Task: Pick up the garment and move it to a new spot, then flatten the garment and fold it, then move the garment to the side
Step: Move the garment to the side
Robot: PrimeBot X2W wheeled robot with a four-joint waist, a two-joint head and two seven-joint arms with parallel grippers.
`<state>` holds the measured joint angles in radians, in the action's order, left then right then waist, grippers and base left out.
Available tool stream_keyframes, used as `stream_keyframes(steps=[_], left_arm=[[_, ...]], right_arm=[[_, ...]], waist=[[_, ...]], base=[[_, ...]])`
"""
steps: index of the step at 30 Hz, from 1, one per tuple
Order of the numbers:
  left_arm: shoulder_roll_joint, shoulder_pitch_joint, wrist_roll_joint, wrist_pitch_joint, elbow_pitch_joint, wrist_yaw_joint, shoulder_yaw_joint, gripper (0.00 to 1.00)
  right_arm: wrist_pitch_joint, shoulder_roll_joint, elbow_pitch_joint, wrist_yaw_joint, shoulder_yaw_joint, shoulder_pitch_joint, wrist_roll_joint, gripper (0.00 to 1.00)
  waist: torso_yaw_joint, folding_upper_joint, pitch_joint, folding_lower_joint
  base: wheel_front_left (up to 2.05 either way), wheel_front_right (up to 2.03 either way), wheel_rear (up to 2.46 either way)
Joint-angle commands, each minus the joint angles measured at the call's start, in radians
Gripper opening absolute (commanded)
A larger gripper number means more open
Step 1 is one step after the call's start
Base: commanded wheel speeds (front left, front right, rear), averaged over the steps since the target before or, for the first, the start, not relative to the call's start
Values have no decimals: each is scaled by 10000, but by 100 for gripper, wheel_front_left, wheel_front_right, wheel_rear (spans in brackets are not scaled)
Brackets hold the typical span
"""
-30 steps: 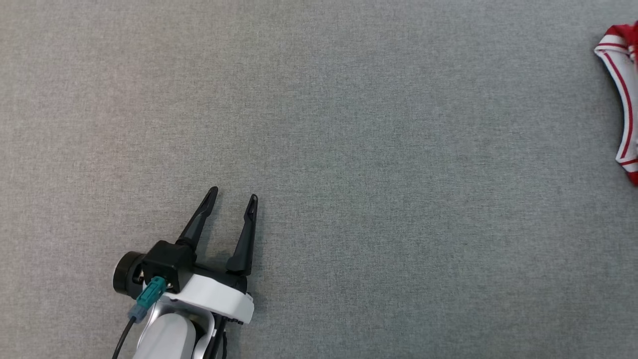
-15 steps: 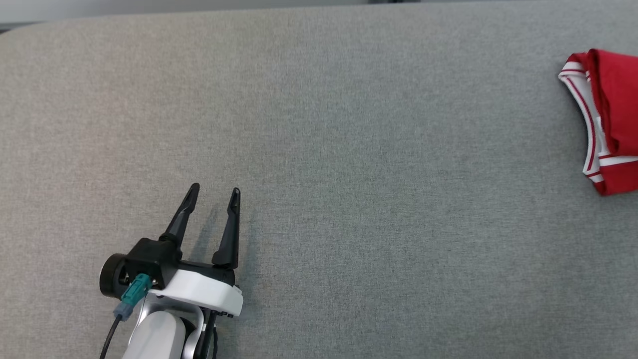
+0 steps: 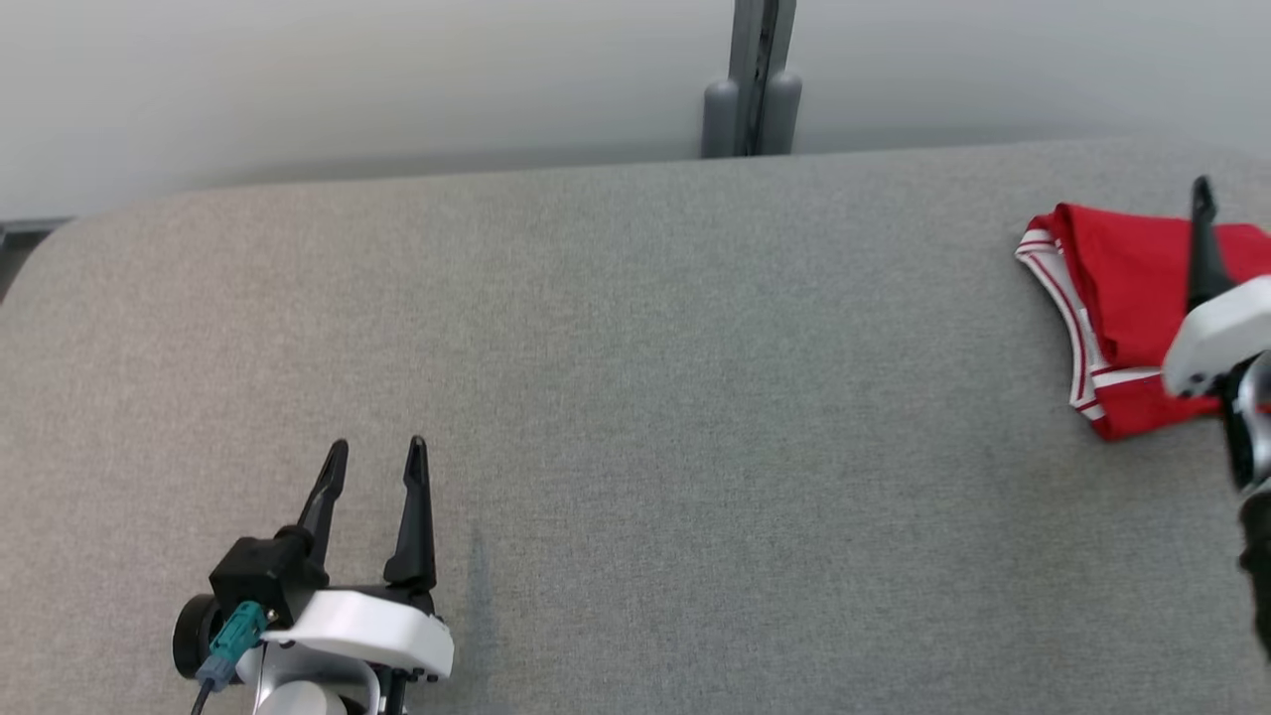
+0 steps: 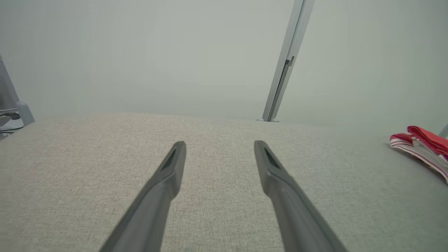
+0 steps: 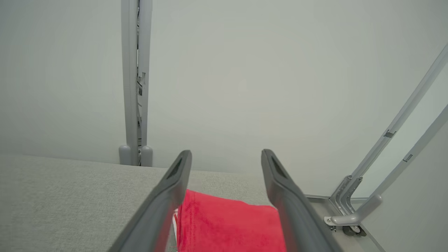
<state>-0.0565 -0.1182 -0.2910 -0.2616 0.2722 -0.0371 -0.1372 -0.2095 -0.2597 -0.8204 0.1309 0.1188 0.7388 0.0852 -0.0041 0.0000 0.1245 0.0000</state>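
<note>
In the head view, the garment (image 3: 1122,298) is seen lying as a compact red bundle with white striped trim near the right end of the grey table (image 3: 695,348), which suggests it is already folded and set aside. The right gripper (image 3: 1205,214) is placed over it, one dark finger standing across the red cloth; its other finger is cut off by the edge, so the spread cannot be judged there. The left gripper (image 3: 378,445) is held spread and empty at the lower left, well apart from the garment, probably parked clear of the work. In the left wrist view, its two fingers are shown wide apart above bare table, with the garment far off to the right. In the right wrist view, the fingers are seen spread wide with the red cloth lying between and beyond them; nothing is pinched, and whether the tips touch the cloth cannot be told. The placement fits a hold just let go.
</note>
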Motion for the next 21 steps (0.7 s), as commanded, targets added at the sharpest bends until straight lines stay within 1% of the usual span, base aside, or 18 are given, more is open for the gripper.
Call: stream_keyframes(steps=[1,7,11,16,21], left_arm=[[-28,83,-42,-45,14,-76,46,100],[-20,557,-328,-45,170,-184,108,100],[-37,823,-401,-40,114,-268,144,100],[-63,1151,-346,-38,-21,-370,95,100],[-101,1409,-353,-1,-123,-387,-8,100]], right_arm=[[-98,139,132,-2,13,-346,-147,100],[-263,1280,1929,-2,12,-2302,-276,100],[-78,1802,3260,-2,118,-3609,-377,100],[235,2050,4749,-2,78,-5097,-463,100],[376,2066,5654,0,-435,-6234,-1457,100]], waist=[[-95,0,-372,0],[-71,0,-900,0],[4,0,-1048,0],[123,0,-1148,0],[301,0,-1234,0]], base=[[0,0,0],[0,0,0],[0,0,0],[0,0,0],[0,0,0]])
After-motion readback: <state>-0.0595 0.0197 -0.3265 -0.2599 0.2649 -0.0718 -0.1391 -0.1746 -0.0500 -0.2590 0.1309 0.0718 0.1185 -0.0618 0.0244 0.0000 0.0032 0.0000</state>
